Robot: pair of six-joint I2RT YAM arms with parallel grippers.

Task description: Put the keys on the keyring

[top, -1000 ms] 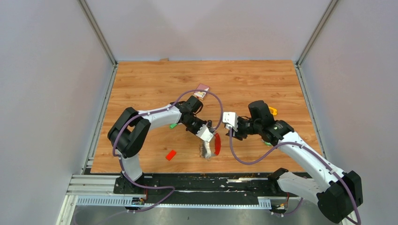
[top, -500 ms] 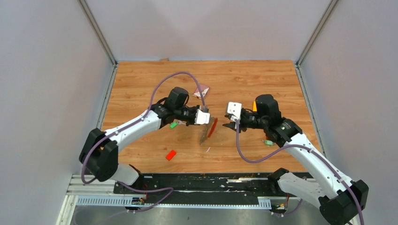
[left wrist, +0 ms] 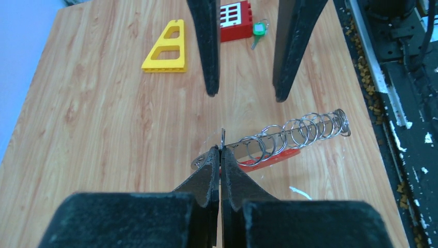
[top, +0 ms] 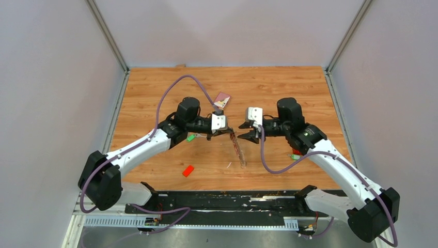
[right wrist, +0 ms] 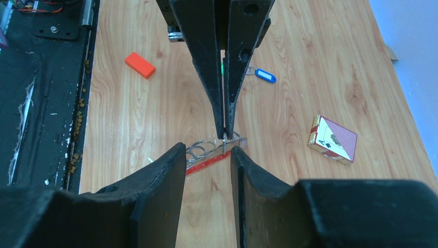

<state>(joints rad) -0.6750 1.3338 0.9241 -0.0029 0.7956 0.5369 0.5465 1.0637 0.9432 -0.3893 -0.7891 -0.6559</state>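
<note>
Your left claw (left wrist: 221,151) is clamped shut on one end of the keyring (left wrist: 289,135), whose length trails away. Your right claw (right wrist: 208,151), parted and empty, faces that end, just beside it.

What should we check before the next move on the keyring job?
1. Left gripper grip on keyring: shut on its end, ok.
2. Right gripper open and facing the keyring: ok.
3. Right gripper carrying a key: jaws empty, not ok.
4. Keys findable: green-tagged key beside red block, blue-tagged key flat on table, ok.
5. Keyring's free end off the table: cannot tell.
</note>
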